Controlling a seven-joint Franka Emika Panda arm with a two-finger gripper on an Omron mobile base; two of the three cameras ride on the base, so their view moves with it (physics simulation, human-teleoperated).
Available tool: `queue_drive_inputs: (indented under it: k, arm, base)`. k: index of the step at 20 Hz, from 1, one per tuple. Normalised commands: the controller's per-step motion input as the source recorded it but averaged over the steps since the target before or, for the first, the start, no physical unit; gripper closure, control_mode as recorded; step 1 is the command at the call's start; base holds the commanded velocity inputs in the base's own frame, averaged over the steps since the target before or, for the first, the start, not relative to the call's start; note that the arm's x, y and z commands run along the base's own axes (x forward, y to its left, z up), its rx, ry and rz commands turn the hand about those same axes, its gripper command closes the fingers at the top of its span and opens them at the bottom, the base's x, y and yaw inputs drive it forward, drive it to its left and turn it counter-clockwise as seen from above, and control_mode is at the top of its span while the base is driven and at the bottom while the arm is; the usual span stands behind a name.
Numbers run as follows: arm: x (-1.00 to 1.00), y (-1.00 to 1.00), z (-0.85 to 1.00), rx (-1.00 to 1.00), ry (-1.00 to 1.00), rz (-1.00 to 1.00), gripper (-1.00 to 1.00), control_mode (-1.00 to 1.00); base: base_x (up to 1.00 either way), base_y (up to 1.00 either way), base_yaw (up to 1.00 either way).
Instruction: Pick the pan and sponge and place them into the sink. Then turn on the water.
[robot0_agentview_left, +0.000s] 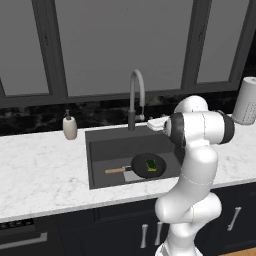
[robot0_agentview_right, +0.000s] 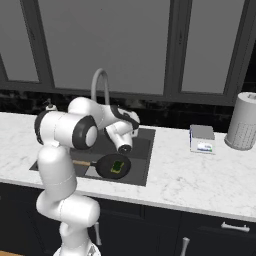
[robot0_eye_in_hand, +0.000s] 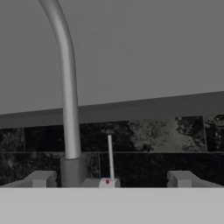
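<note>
1. Gripper (robot0_eye_in_hand: 112, 177) jaws spread wide, nothing between them; in the hand view the two grey fingertips (robot0_eye_in_hand: 41, 178) sit far apart at the bottom, aimed at the back wall; the faucet's thin upright lever (robot0_eye_in_hand: 110, 157) lies between them.
2. Arm reaches forward over the sink (robot0_agentview_left: 100, 145) from the base (the hand itself is partly hidden behind the arm in the left base view).
3. Pan (robot0_agentview_left: 148, 165) lies flat on the sink floor, toward the basin's right side; wooden handle (robot0_agentview_left: 115, 170) points left.
4. Sponge (robot0_agentview_left: 151, 164) rests inside the pan, green face up.
5. Faucet (robot0_agentview_left: 135, 95) stands upright at the sink's back edge, just behind the basin; no stream seen under the spout.
6. Soap dispenser (robot0_agentview_left: 70, 126) stands on the counter (robot0_agentview_left: 40, 175) left of the sink, near the backsplash.
7. Blue-and-white box (robot0_agentview_right: 202, 138) lies on the counter right of the sink; paper towel roll (robot0_agentview_right: 243, 121) stands beyond it, by the wall.
</note>
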Motion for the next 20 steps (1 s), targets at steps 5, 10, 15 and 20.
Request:
queue_drive_inputs:
  k: [5, 10, 15, 20]
  arm:
    - [0.14, 0.17, 0.01, 0.0, 0.0, -0.01, -1.0, -1.0]
    - [0.15, 0.2, 0.0, 0.0, 0.0, -0.03, -1.0, -1.0]
    - [0.2, 0.02, 0.0, 0.03, 0.0, -0.06, -1.0, -1.0]
    - [0.23, 0.0, 0.0, 0.05, 0.0, -0.09, -1.0, -1.0]
  base:
    - [0.0, 0.0, 0.0]
    - [0.0, 0.0, 0.0]
    - [0.0, 0.0, 0.0]
    - [0.0, 0.0, 0.0]
